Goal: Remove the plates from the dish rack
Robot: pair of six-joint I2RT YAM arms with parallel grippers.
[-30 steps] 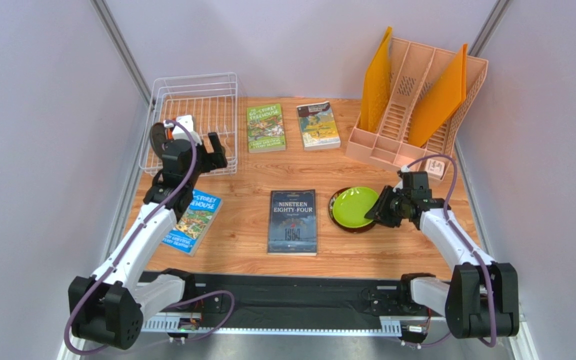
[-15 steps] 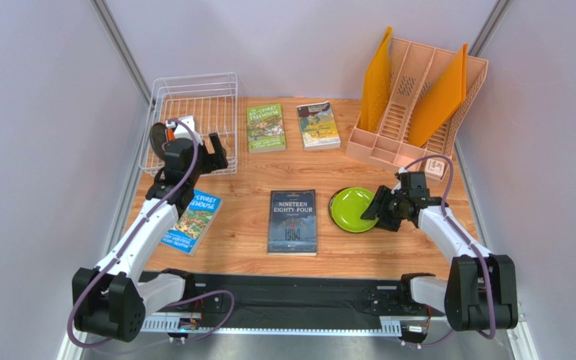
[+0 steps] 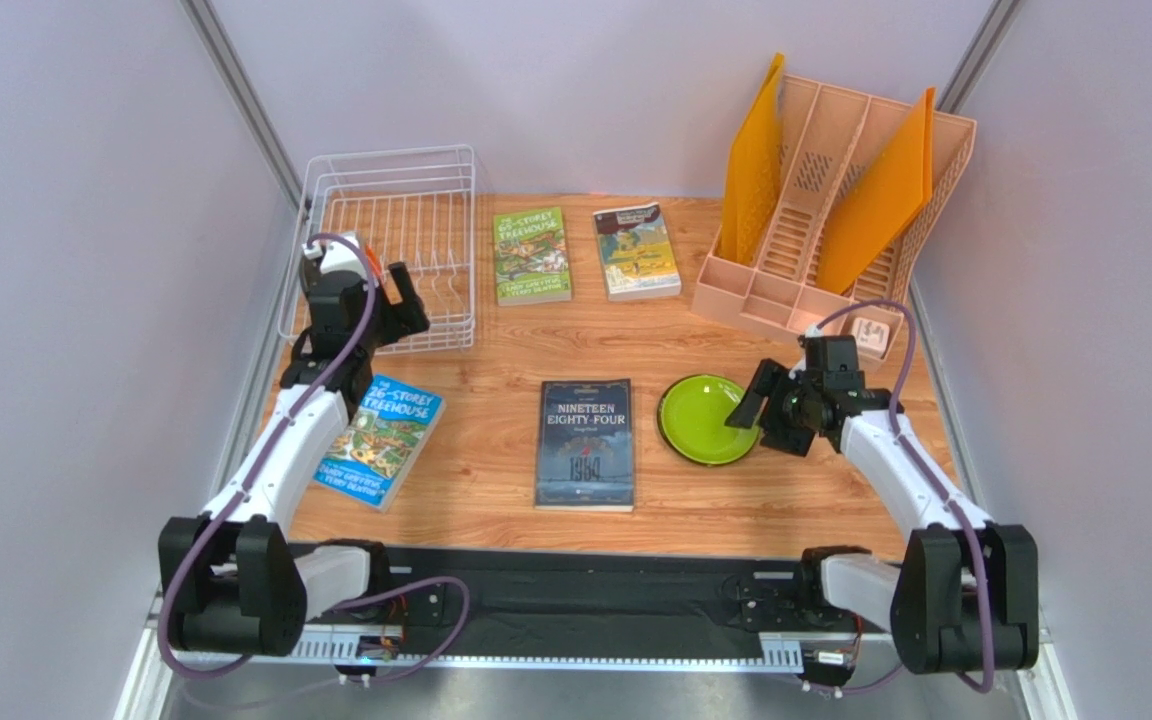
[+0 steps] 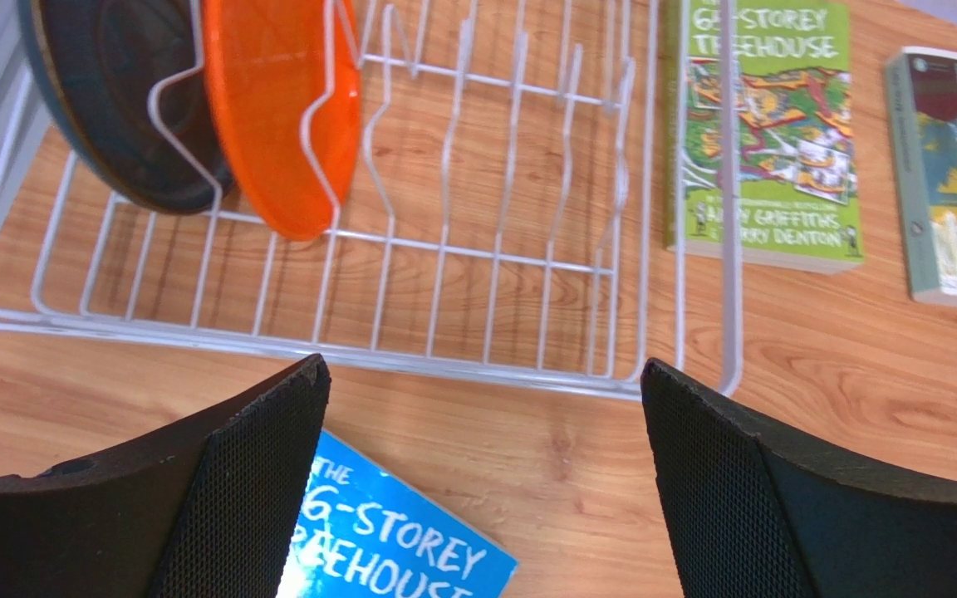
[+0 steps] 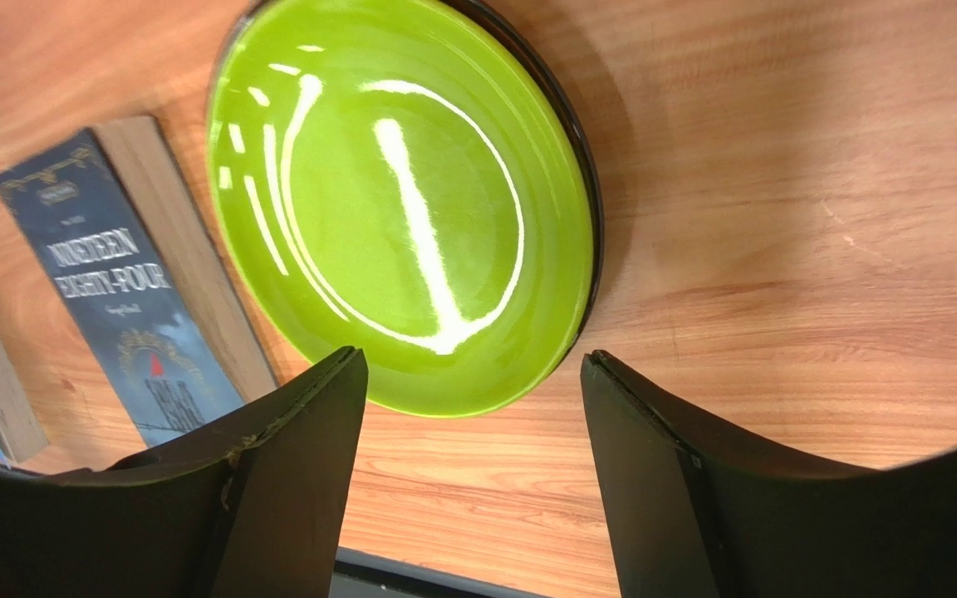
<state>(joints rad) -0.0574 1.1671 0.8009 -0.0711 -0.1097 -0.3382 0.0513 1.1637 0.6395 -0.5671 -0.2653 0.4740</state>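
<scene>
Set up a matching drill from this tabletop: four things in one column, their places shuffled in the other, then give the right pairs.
Things:
1. orange plate
2. lime green plate
3. Nineteen Eighty-Four book
4. peach organizer

Places:
A. lying flat just beyond the open right end effector
B. standing on edge in the dish rack
C. at the far right corner of the table
D. between the blue Treehouse book and the green plate

Pairs: 1-B, 2-A, 3-D, 4-C.
</scene>
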